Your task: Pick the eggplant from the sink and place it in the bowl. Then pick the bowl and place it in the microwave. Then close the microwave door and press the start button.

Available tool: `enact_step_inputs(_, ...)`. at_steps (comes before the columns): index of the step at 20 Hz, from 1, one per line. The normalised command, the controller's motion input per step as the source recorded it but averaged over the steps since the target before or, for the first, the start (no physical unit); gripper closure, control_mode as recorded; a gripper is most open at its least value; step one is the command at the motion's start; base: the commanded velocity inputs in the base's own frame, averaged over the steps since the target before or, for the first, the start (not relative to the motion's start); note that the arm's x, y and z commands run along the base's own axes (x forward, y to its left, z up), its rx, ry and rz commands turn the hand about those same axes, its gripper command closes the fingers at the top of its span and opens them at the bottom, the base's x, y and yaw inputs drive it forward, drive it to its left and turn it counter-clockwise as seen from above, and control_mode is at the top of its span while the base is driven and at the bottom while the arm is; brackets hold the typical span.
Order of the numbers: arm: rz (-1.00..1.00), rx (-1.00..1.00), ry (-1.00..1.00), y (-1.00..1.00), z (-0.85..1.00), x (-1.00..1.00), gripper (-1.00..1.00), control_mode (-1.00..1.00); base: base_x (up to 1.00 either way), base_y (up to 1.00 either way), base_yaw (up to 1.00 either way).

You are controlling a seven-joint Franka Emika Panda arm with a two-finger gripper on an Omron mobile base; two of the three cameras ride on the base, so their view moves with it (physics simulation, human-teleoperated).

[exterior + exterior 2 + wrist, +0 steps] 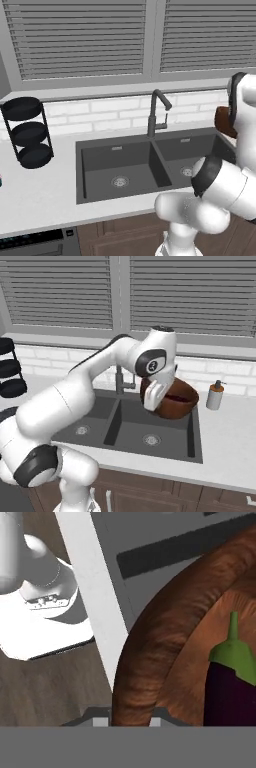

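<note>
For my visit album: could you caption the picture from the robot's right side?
White robot arm's gripper lifts a wooden bowl above the dark sink.

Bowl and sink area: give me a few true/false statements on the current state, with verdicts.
1. The eggplant lies inside the bowl. True.
2. The bowl rests flat on the counter. False: it is lifted and tilted over the sink, with the gripper clamped on its rim.
3. Both sink basins hold dishes. False: only the drains show in them.
4. A soap dispenser stands on the counter to the right of the bowl in the right base view. True.
5. The tiered rack sits right of the faucet in the left base view. False: it sits left.
</note>
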Motion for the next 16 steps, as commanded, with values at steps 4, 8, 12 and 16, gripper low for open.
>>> enact_step_inputs(4, 0.37, -0.01, -0.41, 0.93, 0.53, -0.11, 1.00, -1.00, 0.00, 0.00, 0.00)
enact_step_inputs(8, 0.33, 0.00, -0.36, 0.62, 0.71, -0.19, 1.00, -1.00, 0.00, 0.00, 0.00)
enact_step_inputs(12, 0.28, 0.00, -0.09, 0.41, 0.73, -0.08, 1.00, -1.00, 0.00, 0.00, 0.00)
enact_step_inputs(16, 0.26, -0.03, 0.01, 0.51, 0.53, -0.01, 1.00, -1.00, 0.00, 0.00, 0.00)
